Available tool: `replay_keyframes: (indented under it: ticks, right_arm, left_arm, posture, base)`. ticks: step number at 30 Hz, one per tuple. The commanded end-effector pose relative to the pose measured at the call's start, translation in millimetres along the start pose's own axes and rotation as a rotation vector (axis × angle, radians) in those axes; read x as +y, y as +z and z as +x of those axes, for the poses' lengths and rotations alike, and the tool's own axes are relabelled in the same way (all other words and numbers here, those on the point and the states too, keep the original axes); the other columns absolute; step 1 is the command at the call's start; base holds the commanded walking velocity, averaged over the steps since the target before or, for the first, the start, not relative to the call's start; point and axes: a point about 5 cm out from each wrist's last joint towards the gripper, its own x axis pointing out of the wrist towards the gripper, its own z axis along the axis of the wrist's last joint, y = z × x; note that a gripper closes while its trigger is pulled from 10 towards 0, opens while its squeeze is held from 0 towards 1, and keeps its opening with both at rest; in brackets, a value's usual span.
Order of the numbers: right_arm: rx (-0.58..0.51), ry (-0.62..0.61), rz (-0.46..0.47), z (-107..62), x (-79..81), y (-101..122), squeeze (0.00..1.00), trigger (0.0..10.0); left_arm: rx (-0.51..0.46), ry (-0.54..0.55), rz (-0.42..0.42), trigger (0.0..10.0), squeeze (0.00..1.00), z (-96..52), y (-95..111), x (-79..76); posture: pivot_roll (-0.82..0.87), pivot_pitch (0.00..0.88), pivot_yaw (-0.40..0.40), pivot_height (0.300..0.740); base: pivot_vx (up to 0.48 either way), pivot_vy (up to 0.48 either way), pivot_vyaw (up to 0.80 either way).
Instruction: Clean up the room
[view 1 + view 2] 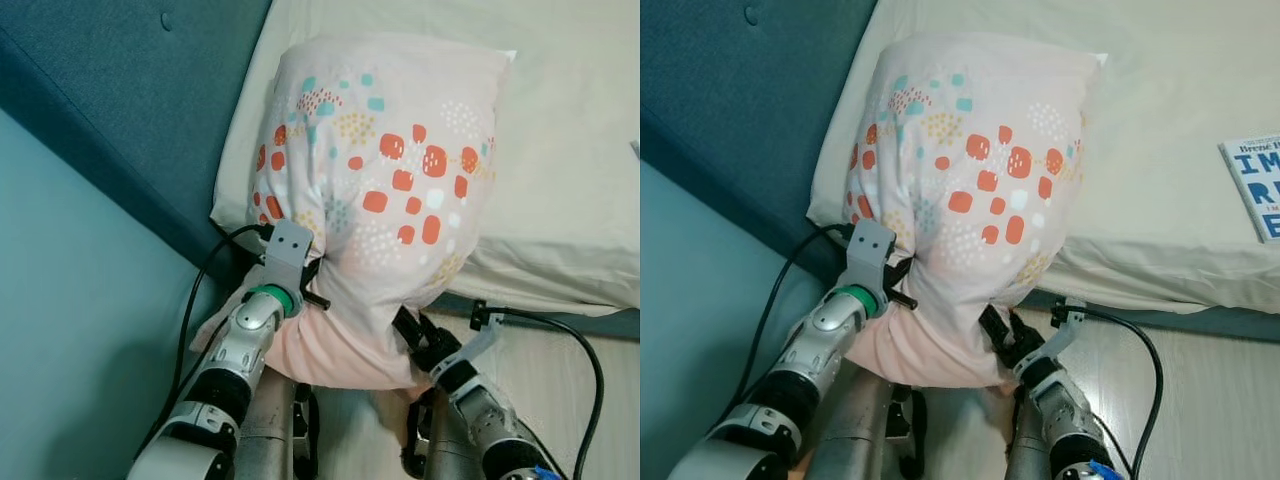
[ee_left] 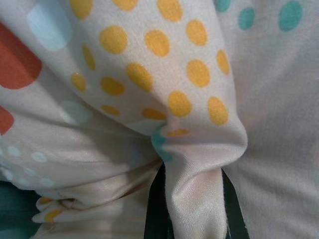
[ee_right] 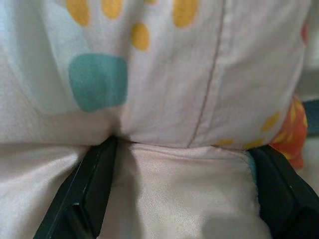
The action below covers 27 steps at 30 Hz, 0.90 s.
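A pale pink pillow point(image 1: 385, 170) printed with orange, teal and yellow spots is held up at the near corner of the bed. My left gripper point(image 1: 314, 286) is at the pillow's lower left, shut on a bunched fold of its cover point(image 2: 194, 189); a black finger point(image 2: 155, 209) shows on each side of the fold. At the lower right edge my right gripper point(image 1: 410, 335) grips the pillow, with satin fabric point(image 3: 179, 194) filling the wide gap between its fingers point(image 3: 89, 189). The pillow's lower end hangs between my arms in the eye views.
The bed's cream sheet point(image 1: 1160, 120) lies behind the pillow. A blue-and-white book point(image 1: 1255, 185) rests on it at the right. A dark teal padded headboard point(image 1: 130, 90) runs along the left, with a pale teal wall point(image 1: 70, 330) beside it. Light wooden floor point(image 1: 1210, 400) lies at the lower right.
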Motion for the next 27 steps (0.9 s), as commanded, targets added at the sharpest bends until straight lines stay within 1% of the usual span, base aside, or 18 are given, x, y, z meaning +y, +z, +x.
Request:
replay_keyframes:
  ticks: [1, 2, 4, 6, 10, 12, 21, 27]
  right_arm:
    - [0.014, 0.042, -0.023, 9.1, 10.5, -4, 0.0, 9.1]
    - [0.004, 0.04, -0.038, 10.3, 10.6, 0, 0.0, 9.1]
    - [0.004, 0.04, -0.038, 10.3, 10.6, 0, 0.0, 9.1]
    - [-0.009, 0.03, -0.066, 13.1, 10.4, 7, 0.0, 0.0]
    - [-0.015, 0.066, -0.076, 18.9, 16.0, 12, 0.0, 0.0]
    - [-0.006, 0.082, -0.074, 20.9, 18.7, 10, 0.0, 0.0]
    - [0.007, 0.091, -0.077, 23.5, 22.2, 6, 0.0, 0.0]
    - [-0.001, 0.097, -0.079, 25.9, 24.4, 8, 0.0, 0.0]
  left_arm:
    - [0.037, -0.055, -0.02, 10.0, 0.0, -1.8, -10, -15.5]
    - [0.036, -0.059, -0.02, 10.0, 0.0, -2.0, -11, -17.0]
    - [0.036, -0.059, -0.02, 10.0, 0.0, -2.0, -11, -17.0]
    - [0.035, -0.066, -0.021, 10.0, 0.0, -2.5, -11, -19.2]
    - [0.034, -0.08, -0.022, 10.0, 0.0, -3.9, -11, -22.6]
    - [0.034, -0.084, -0.022, 10.0, 0.0, -4.1, -12, -23.8]
    - [0.036, -0.09, -0.022, 10.0, 0.0, -4.4, -11, -25.7]
    - [0.037, -0.096, -0.023, 10.0, 0.0, -4.9, -10, -26.7]
  posture:
    - [0.18, 0.277, 0.208, 0.631]
    - [0.18, 0.277, 0.208, 0.631]
    - [0.18, 0.277, 0.208, 0.631]
    - [0.18, 0.276, 0.207, 0.631]
    - [0.18, 0.274, 0.206, 0.631]
    - [0.18, 0.273, 0.206, 0.631]
    - [0.19, 0.272, 0.206, 0.631]
    - [0.18, 0.272, 0.208, 0.631]
  base:
    - [0.0, 0.0, 0.0]
    - [0.0, 0.0, 0.0]
    - [0.0, 0.0, 0.0]
    - [0.0, 0.0, 0.0]
    - [0.0, 0.0, 0.0]
    - [0.0, 0.0, 0.0]
    - [0.0, 0.0, 0.0]
    - [0.0, 0.0, 0.0]
